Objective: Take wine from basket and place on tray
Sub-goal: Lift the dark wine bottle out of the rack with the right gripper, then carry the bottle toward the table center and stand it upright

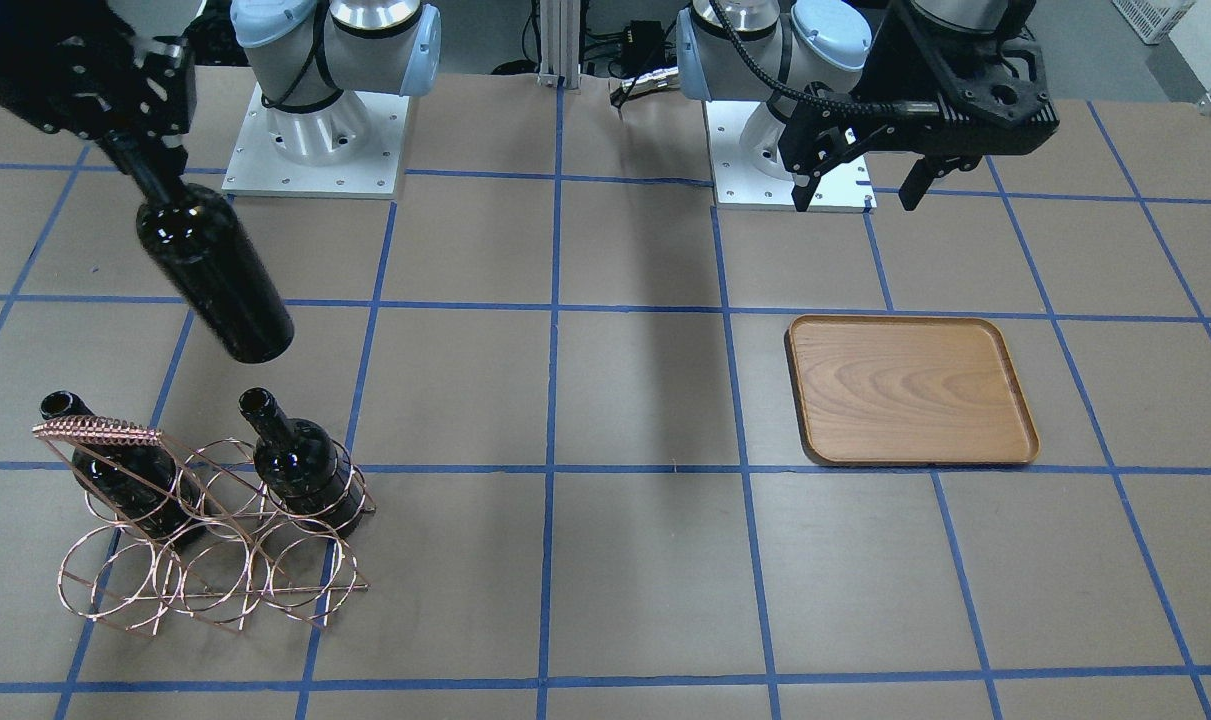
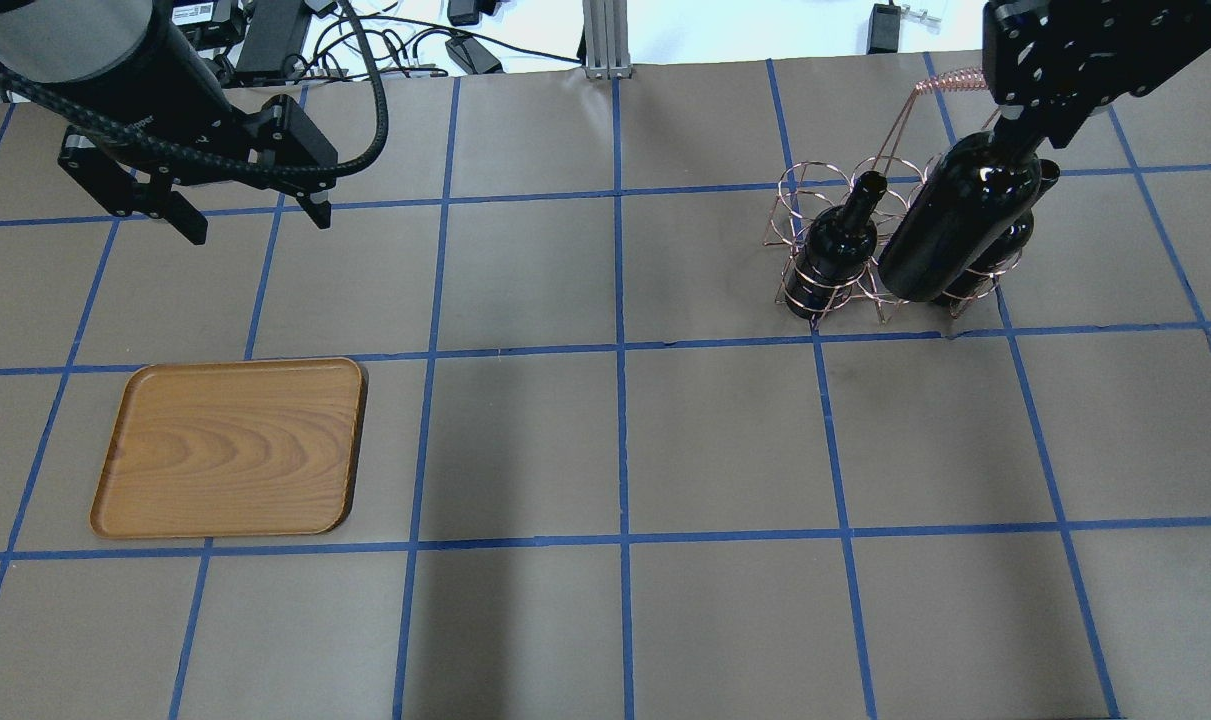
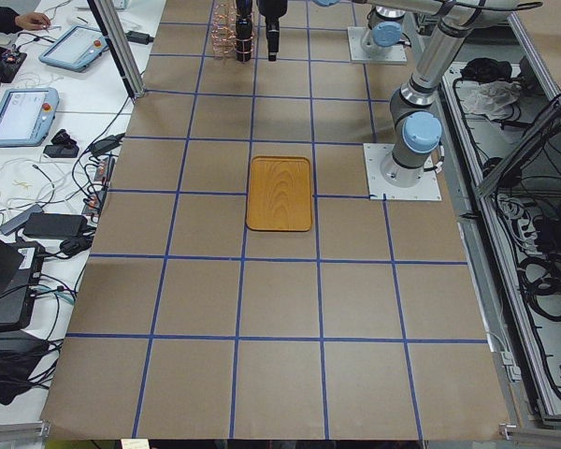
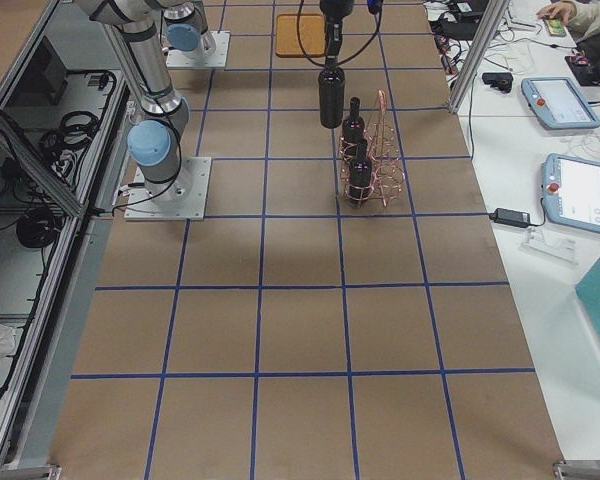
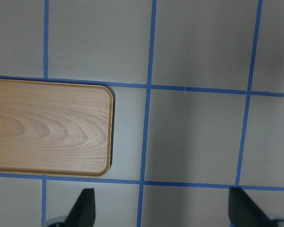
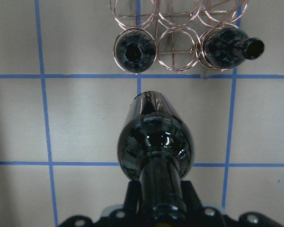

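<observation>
My right gripper [image 1: 130,150] is shut on the neck of a dark glossy wine bottle [image 1: 215,280], which hangs clear above the table beside the basket; it also shows in the overhead view [image 2: 955,225] and the right wrist view [image 6: 155,142]. The copper wire basket [image 1: 210,560] holds two more bottles [image 1: 300,465] [image 1: 125,480]. The wooden tray [image 1: 910,390] lies bare on the other side of the table, also in the overhead view [image 2: 230,448]. My left gripper [image 2: 250,215] is open and empty, hovering behind the tray.
Brown paper with blue tape grid covers the table [image 2: 625,450]. The arm bases [image 1: 315,130] [image 1: 795,150] stand at the robot's edge. Operator desks with tablets and cables line the far side [image 4: 570,130].
</observation>
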